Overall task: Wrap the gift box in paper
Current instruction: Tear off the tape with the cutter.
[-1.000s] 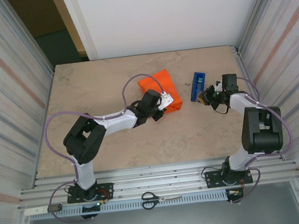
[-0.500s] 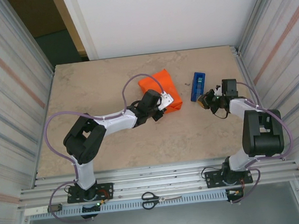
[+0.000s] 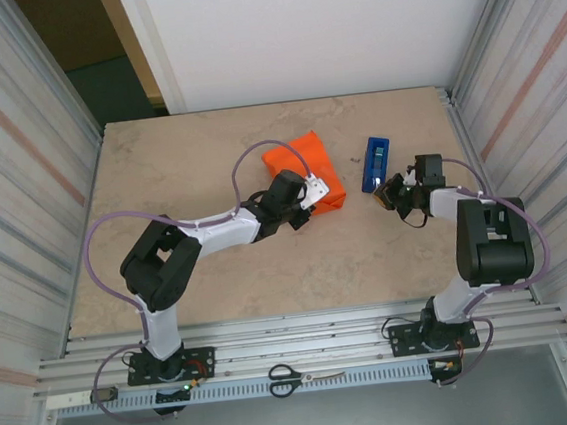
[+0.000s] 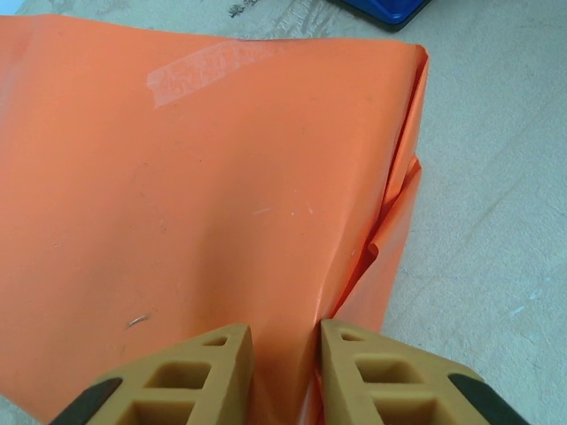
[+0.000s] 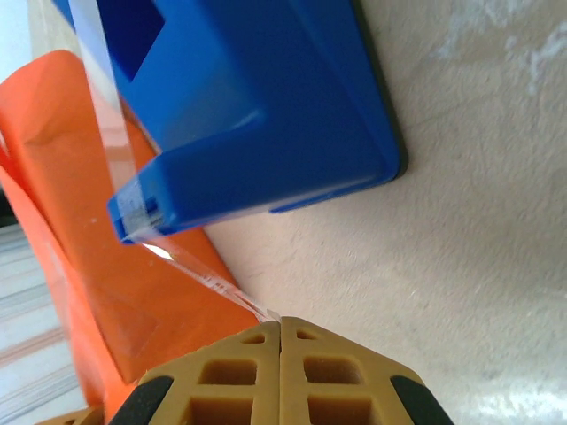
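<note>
The orange paper (image 3: 302, 159) lies folded into a bundle at the table's middle back, with a strip of clear tape (image 4: 208, 69) stuck on its top. The gift box is hidden under it. My left gripper (image 3: 314, 191) is at the bundle's near left corner. In the left wrist view it (image 4: 285, 341) is part open around a raised fold of the paper (image 4: 221, 177). My right gripper (image 3: 389, 188) is just near of the blue tape dispenser (image 3: 375, 161). In the right wrist view it (image 5: 280, 326) is shut on the end of a clear tape strip (image 5: 190, 266) drawn from the dispenser (image 5: 257, 97).
Scissors (image 3: 299, 377) lie on the metal rail at the near edge, between the arm bases. Corrugated walls close in the table's left and right sides. Bare tabletop (image 3: 178, 162) lies left of and near the bundle.
The right wrist has shifted slightly nearer and to the left beside the dispenser, still shut on the tape. The left arm and the paper have not moved.
</note>
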### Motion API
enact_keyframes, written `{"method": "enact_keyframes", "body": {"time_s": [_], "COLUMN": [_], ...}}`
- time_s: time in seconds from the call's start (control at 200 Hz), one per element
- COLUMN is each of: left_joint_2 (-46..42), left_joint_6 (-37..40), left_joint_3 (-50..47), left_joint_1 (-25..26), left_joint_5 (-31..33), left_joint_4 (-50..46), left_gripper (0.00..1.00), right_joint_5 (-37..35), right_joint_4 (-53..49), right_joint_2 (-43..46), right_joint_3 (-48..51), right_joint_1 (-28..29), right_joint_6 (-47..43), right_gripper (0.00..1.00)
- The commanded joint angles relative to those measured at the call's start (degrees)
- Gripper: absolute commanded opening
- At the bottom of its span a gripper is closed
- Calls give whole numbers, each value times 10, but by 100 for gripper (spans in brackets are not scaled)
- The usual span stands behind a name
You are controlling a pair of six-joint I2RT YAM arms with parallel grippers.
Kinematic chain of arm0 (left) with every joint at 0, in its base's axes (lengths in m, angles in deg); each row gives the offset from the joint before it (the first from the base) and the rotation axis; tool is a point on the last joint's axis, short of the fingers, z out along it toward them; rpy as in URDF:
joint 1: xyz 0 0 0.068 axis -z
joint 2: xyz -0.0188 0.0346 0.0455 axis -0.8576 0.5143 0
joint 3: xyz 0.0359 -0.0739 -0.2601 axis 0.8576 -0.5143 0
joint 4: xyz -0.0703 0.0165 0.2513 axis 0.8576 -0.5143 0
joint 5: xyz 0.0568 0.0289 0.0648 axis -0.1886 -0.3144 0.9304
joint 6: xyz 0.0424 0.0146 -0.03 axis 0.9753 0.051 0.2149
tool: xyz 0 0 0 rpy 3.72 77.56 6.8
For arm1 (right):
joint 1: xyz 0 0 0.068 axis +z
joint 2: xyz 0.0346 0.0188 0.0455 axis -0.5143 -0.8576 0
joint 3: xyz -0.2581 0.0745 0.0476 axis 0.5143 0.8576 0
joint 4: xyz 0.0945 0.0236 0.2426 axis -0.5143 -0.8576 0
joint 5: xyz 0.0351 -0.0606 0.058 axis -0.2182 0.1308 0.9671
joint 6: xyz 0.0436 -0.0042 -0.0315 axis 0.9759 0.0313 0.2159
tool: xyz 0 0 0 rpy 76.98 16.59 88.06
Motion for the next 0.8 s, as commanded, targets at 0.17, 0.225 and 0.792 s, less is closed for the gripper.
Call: {"method": "enact_keyframes", "body": {"time_s": [0.17,0.225,0.792], "left_joint_2": [90,90,97], "left_joint_6": [-17,-17,-21], "left_joint_3": [-35,-36,-34], "left_joint_1": [15,15,17], "left_joint_5": [-46,-47,-48], "left_joint_4": [-134,-134,-133], "left_gripper": [24,24,24], "right_joint_5": [-71,-75,-188], "right_joint_4": [-107,-112,-219], "right_joint_2": [-73,-79,-50], "right_joint_3": [-49,-53,-83], "right_joint_1": [11,11,32], "right_joint_6": [-47,-47,-94], "right_gripper": [0,0,0]}}
